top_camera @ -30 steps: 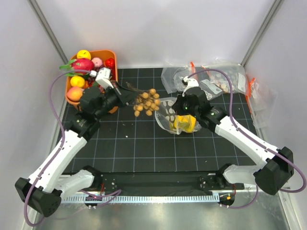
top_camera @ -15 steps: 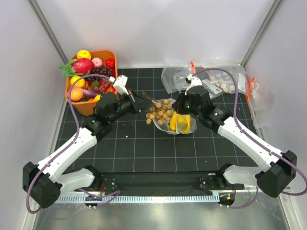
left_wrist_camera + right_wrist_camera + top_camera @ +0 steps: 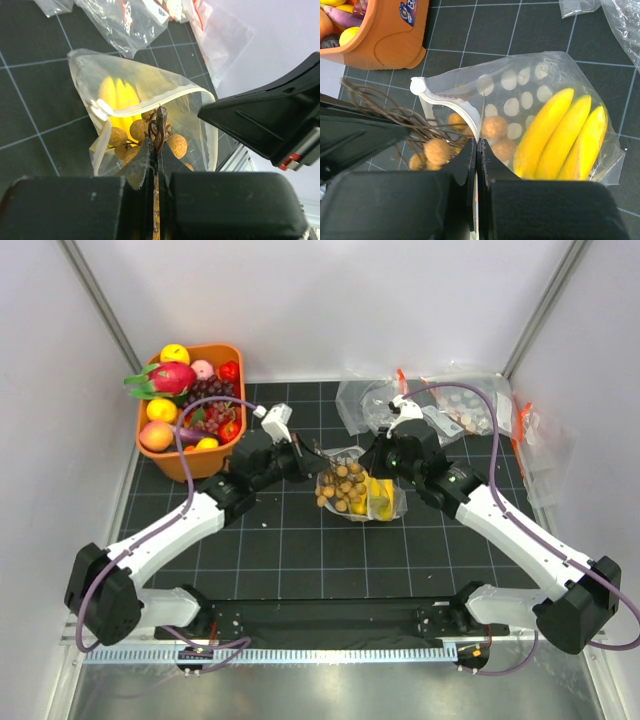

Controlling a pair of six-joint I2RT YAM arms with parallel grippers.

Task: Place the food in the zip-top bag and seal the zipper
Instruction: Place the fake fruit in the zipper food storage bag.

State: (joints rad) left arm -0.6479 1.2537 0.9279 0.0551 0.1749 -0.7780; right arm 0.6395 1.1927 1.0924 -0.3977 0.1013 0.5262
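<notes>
The zip-top bag (image 3: 362,472) lies mid-table, clear with pale dots (image 3: 520,105), and the yellow banana bunch (image 3: 560,135) is inside it. My right gripper (image 3: 476,147) is shut on the bag's mouth edge, pinching the white zipper (image 3: 455,102) strip and holding the mouth open. My left gripper (image 3: 156,150) is shut on the brown stem (image 3: 160,122) of the brown ball cluster (image 3: 345,488). The balls (image 3: 176,145) sit in the bag's mouth beside the banana bunch (image 3: 117,97). The pink-orange peach (image 3: 155,436) rests in the basket.
An orange basket (image 3: 182,464) at the back left holds the dragon fruit (image 3: 170,376), grapes (image 3: 205,390) and other toy fruit. Several spare clear bags (image 3: 440,405) lie at the back right. White walls close in the table on three sides.
My left gripper has carried the brown ball cluster rightward and down into the bag's mouth. The right gripper has kept its hold on the bag's edge, shifting slightly.
</notes>
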